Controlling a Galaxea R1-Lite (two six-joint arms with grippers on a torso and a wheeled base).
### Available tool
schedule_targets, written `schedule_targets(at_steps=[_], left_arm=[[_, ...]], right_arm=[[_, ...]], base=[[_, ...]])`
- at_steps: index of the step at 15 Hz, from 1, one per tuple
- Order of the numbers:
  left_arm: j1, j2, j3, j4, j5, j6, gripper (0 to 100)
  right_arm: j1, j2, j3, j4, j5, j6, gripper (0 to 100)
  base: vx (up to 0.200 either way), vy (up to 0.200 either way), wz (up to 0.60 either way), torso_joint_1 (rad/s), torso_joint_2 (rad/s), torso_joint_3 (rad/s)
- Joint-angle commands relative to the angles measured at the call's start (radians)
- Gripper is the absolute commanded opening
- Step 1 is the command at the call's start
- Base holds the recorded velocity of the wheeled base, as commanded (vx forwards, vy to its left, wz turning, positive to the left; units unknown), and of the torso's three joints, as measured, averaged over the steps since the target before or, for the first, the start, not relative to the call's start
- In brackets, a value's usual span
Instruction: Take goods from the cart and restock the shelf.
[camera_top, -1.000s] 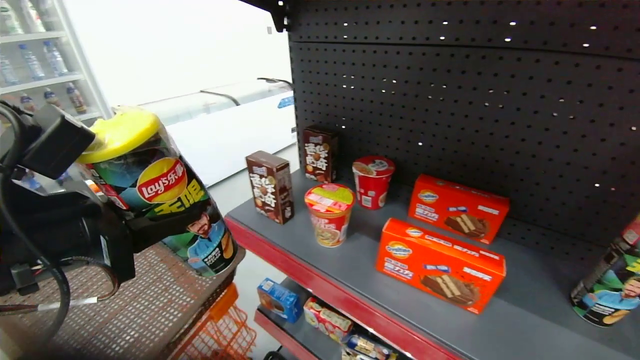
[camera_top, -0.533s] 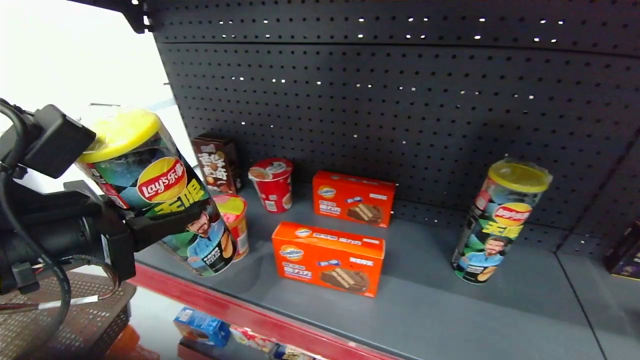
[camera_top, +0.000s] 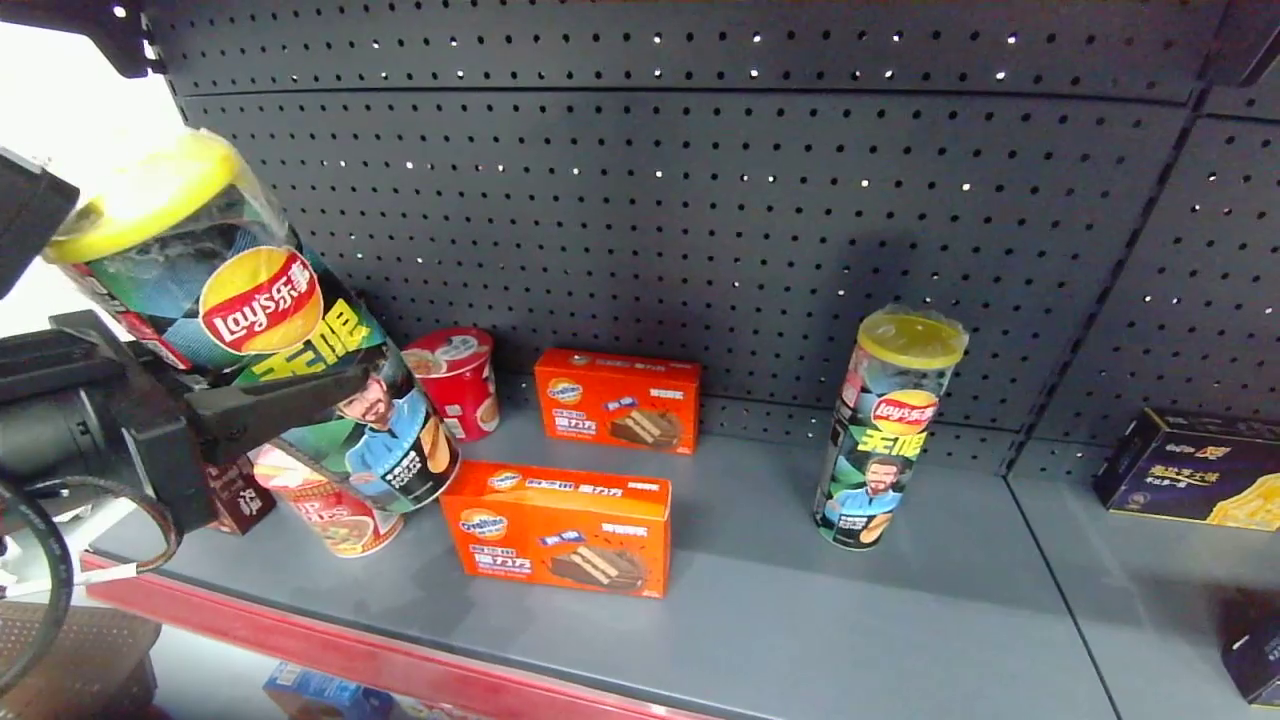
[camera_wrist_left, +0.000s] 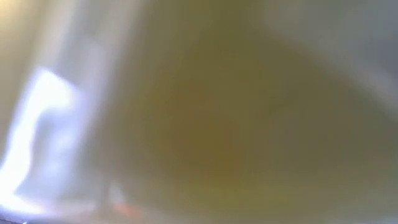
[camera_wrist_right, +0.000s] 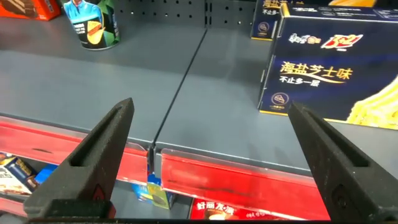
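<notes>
My left gripper (camera_top: 285, 405) is shut on a tall chips can (camera_top: 250, 310) with a yellow lid, held tilted above the left front of the grey shelf (camera_top: 800, 620). A second chips can (camera_top: 890, 430) of the same kind stands upright on the shelf near the pegboard; its base (camera_wrist_right: 93, 25) also shows in the right wrist view. In the left wrist view a yellowish blur sits right against the lens. My right gripper (camera_wrist_right: 211, 106) is open with nothing in it, in front of the shelf's red front edge (camera_wrist_right: 236, 174).
Two orange boxes (camera_top: 617, 400) (camera_top: 555, 525), a red cup (camera_top: 455, 380), a noodle cup (camera_top: 330, 510) and a brown box (camera_top: 240, 495) crowd the shelf's left. Dark blue boxes (camera_top: 1190, 480) (camera_wrist_right: 323, 68) lie on the right. Bare shelf lies between. The cart's mesh (camera_top: 60, 650) is at lower left.
The head view has swung right, from the cart to the shelf front. The held can stays in my left gripper and now sits higher in the picture, over the shelf's left end.
</notes>
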Motion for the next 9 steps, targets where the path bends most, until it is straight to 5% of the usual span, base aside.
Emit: schedule_targets(at_steps=[1,9], left_arm=[[-0.005,-0.019,-0.007,-0.002,-0.003,-0.001,0],[-0.055,-0.019,-0.021,-0.001,-0.006,-0.001,0]], right_arm=[[0.000,0.000,0.000,0.000,0.000,0.000,100],[0.000,0.000,0.000,0.000,0.002,0.000,100]], base=[[0.000,0.000,0.00,0.000,0.00,0.000],[0.000,0.000,-0.07,0.000,0.00,0.000]])
